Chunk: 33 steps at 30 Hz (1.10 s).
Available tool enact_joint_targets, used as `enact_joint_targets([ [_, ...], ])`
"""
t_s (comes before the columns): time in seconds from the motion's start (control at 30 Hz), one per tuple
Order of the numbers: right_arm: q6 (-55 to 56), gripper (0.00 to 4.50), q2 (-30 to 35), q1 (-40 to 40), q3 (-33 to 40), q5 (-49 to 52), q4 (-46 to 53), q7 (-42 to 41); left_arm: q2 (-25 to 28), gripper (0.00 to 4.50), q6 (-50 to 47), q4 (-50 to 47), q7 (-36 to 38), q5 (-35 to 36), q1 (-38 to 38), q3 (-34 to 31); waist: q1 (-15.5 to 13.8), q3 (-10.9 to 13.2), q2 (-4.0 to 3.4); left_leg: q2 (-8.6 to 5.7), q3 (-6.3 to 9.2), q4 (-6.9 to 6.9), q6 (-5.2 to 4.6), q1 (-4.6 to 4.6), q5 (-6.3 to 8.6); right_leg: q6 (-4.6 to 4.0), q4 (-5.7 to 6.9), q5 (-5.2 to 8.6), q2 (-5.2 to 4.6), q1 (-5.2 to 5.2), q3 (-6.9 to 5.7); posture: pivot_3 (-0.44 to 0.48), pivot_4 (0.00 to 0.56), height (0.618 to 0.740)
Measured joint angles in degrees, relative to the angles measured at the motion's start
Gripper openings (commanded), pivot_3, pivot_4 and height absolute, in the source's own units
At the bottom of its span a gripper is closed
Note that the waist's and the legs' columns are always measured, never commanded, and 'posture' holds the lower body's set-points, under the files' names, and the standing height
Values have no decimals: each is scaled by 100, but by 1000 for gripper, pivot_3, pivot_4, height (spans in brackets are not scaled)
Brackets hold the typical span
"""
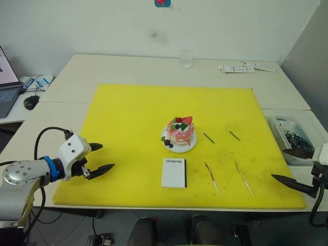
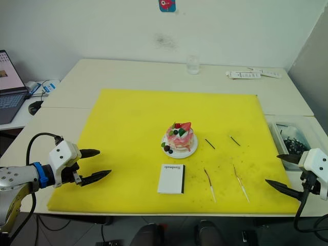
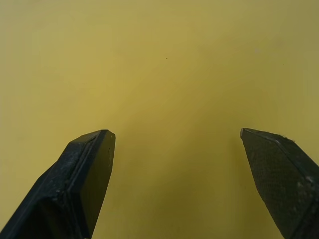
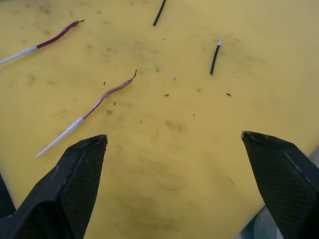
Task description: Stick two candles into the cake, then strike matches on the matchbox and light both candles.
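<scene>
Left eye view shows the cake (image 1: 180, 134) mid-mat on the yellow mat (image 1: 128, 128), the matchbox (image 1: 173, 172) just in front of it, the matches (image 1: 208, 137) to its right and the candles (image 1: 212, 179) lying nearer the front edge. These candles are thin and flat on the mat, so a wide pinch by the right gripper (image 1: 291, 169) could likely slide over one or snap it. Both arms hover low at the mat's front corners, the left gripper (image 1: 99, 158) and the right with fingers spread and nothing between them.
</scene>
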<state>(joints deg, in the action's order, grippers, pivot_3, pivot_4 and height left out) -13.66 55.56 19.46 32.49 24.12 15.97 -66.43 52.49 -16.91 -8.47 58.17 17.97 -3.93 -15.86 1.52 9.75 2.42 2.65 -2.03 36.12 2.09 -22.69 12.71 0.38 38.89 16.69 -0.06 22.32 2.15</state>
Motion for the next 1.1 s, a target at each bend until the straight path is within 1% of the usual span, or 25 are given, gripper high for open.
enact_joint_targets([
  [0.27, 24, 4500, -4, 29, 10, -10, 0, -87, 1, 4437, -141, 0, 19, -2, -5, 0, 0, 0, 0, 0, 0, 0, 0, 0, 0, 0, 0, 0, 0, 0, -1, 0, 150, 740],
  [0.47, 43, 4500, -57, 100, 17, -11, 3, -92, -5, 4437, 146, 249, 54, -57, 120, 39, 0, 0, 0, 0, 0, 0, 0, 0, 0, 0, 1, 0, 0, -1, -1, 0, 150, 740],
  [0.63, 43, 4500, -61, 146, 18, -11, 11, -89, -12, 4437, 360, 348, 341, 59, 158, 39, 2, 0, 0, 0, -1, 0, 0, 2, 0, 0, 1, 0, 0, 0, 1, 0, 150, 740],
  [0.9, 45, 4500, -93, 171, 63, -10, 23, -58, -4, 4437, 91, 524, 579, 332, 219, 38, 1, 0, 0, 0, -1, 1, 0, 1, 0, 0, 4, 0, 1, -1, 0, 0, 150, 740],
  [1.03, 46, 4500, -157, 155, 63, -8, 41, 15, 36, 4437, -220, 318, 728, 532, 200, 38, 2, 0, 0, 0, 1, 1, 0, 2, 0, 0, 4, 0, 1, -1, -1, 0, 150, 740],
  [1.1, 40, 4500, -201, 162, 65, 2, 127, 42, 48, 4437, -504, 44, 783, 755, 133, 38, 2, 0, 0, 0, 0, 1, 0, 2, 0, 0, 4, 0, 1, -1, -1, 0, 150, 740],
])
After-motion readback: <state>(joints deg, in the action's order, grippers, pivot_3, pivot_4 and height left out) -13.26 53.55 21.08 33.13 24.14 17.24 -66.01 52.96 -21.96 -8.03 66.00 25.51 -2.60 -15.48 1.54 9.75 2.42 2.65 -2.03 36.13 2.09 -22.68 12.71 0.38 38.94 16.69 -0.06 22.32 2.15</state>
